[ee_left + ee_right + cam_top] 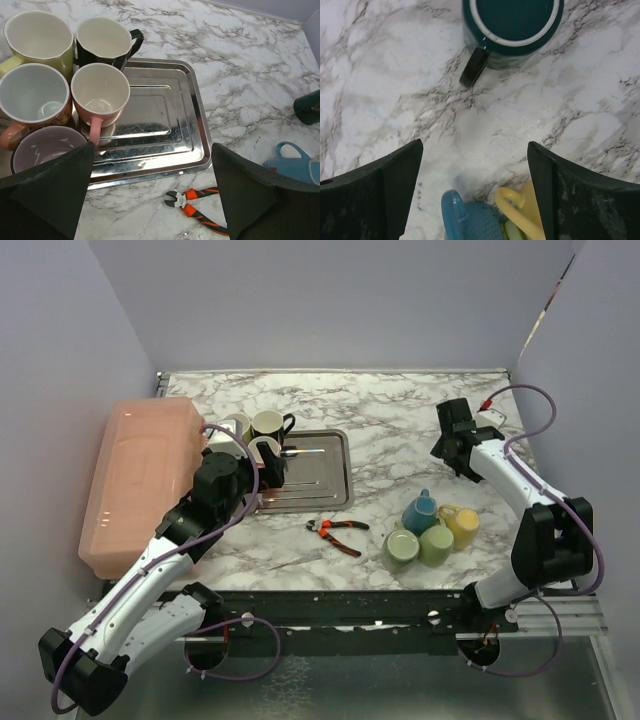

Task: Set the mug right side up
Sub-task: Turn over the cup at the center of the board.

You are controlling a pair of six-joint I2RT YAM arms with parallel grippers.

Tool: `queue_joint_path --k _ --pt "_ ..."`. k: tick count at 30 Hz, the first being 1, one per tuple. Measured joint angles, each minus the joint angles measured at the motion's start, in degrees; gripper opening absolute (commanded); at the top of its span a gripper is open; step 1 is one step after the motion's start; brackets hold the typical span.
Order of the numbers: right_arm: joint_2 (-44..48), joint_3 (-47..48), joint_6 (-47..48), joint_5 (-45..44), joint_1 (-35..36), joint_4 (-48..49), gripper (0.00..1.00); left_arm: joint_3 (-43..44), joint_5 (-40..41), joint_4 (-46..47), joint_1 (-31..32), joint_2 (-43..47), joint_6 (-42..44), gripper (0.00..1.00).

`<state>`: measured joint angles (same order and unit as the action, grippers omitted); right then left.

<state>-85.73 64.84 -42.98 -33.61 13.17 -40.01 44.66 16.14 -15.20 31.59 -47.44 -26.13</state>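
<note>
Your right claw (475, 147), jaws wide and empty, faces the apparently base-up teal mug (512, 25) just ahead, handle pointing back.

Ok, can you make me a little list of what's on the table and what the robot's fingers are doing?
left fingers: open, holding nothing
right fingers: open, holding nothing
teal mug: upside down, ahead of the right fingers
upright mugs: five, bunched at the tray's left end
tray: shiny metal
pliers: orange handles, near the tray
</note>
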Motion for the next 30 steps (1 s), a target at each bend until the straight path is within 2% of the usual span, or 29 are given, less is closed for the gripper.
queue_joint_path --k 7,17,25,30 --pt "-7.91 3.67 -5.01 -0.39 -6.73 0.31 0.88 -1.81 -1.6 0.96 0.0 0.94 -0.9 0.99" --pt "-18.14 8.44 -7.5 0.63 -11.34 1.44 0.87 -1.79 -2.21 0.07 0.0 2.99 -0.57 0.99" --pt "-19.69 8.72 -7.78 2.95 -15.41 2.54 0.8 -1.29 -2.27 -1.33 0.0 3.72 0.02 0.99" --pt "-19.67 8.9 -7.19 3.02 -15.91 2.64 0.67 -1.29 -2.43 -1.81 0.0 3.32 0.02 0.99"
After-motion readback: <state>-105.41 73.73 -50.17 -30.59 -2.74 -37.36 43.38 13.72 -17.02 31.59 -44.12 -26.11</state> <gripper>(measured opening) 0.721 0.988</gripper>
